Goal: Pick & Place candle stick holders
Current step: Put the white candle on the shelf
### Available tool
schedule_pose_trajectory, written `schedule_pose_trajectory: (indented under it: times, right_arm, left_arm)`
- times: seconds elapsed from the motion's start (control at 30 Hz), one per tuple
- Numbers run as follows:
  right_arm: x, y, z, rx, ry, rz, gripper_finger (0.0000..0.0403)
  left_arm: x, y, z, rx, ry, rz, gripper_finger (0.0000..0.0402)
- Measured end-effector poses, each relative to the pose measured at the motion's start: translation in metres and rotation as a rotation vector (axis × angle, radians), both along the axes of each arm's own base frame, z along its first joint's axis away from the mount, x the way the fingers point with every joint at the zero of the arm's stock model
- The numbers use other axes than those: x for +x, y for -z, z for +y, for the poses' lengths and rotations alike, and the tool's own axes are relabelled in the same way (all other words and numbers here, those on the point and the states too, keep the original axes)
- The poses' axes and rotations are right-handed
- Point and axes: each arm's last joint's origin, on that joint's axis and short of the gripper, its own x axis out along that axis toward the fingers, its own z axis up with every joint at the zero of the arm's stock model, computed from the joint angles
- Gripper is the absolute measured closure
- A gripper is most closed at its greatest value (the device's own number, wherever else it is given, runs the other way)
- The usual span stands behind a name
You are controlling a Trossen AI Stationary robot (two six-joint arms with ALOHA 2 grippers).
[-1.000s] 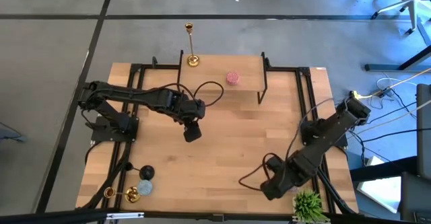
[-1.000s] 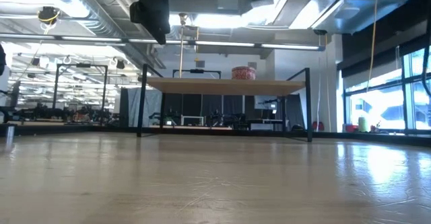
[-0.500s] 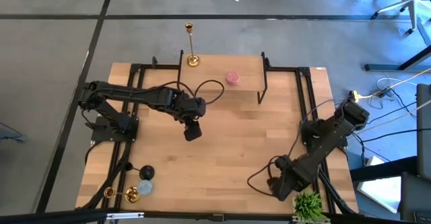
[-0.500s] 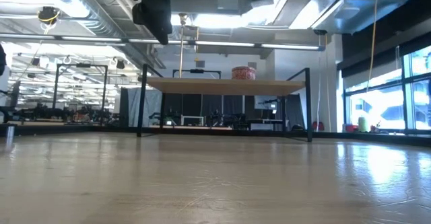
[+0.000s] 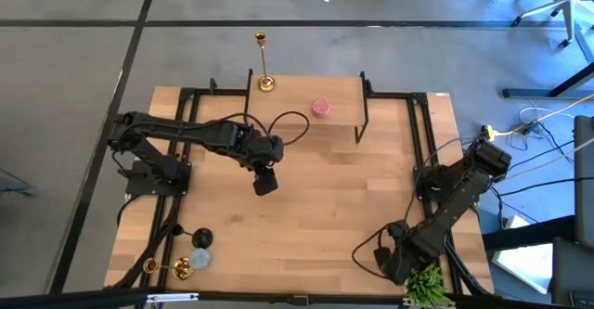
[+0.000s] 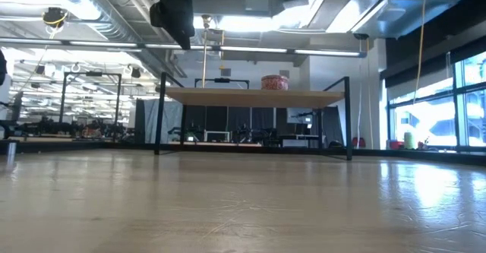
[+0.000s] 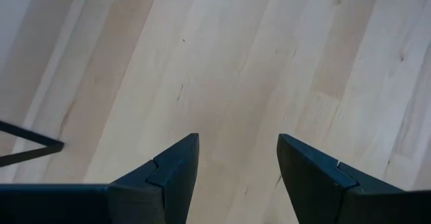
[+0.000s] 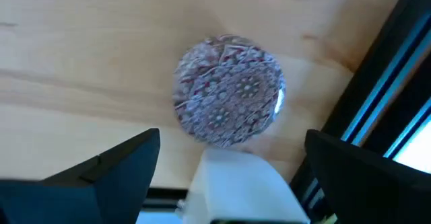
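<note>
Both tools empty and spread apart; one candlestick upright on the shelf, one standing on the bench.

Left tool hangs above the bench just left of centre in the high view, fingers apart over bare wood in its wrist view. Right tool sits low at the lower right of the high view, beside the green plant; its fingers are spread wide, a patterned glass paperweight and a white block between them but not gripped. First candlestick stands upright at the left end of the raised shelf, upper centre of the high view, with a pink round object further right on the shelf. Second candlestick stands upright at the lower left, just beside a grey disc and a black disc.
</note>
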Motion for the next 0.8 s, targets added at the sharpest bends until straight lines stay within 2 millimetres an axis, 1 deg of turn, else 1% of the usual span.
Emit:
schedule_pose_trajectory:
  times: [0.4, 0.5, 0.7, 0.8]
  right_arm:
    - [-0.006, 0.033, -0.008, 0.008, 0.022, -0.039, 0.0028]
    - [-0.006, 0.034, -0.008, 0.022, -0.012, -0.049, 0.0028]
    - [0.002, 0.033, 0.001, 0.134, -0.084, -0.144, 0.0028]
    - [0.002, 0.034, 0.001, 0.125, -0.090, -0.136, 0.0028]
  left_arm:
    - [0.000, 0.000, 0.002, 0.000, -0.009, 0.001, 0.0203]
    - [0.000, 0.000, 0.002, -0.002, -0.015, 0.001, 0.0203]
    - [0.000, 0.000, 0.002, -0.003, -0.017, 0.002, 0.0203]
    - [0.000, 0.000, 0.002, 0.001, -0.019, 0.002, 0.0203]
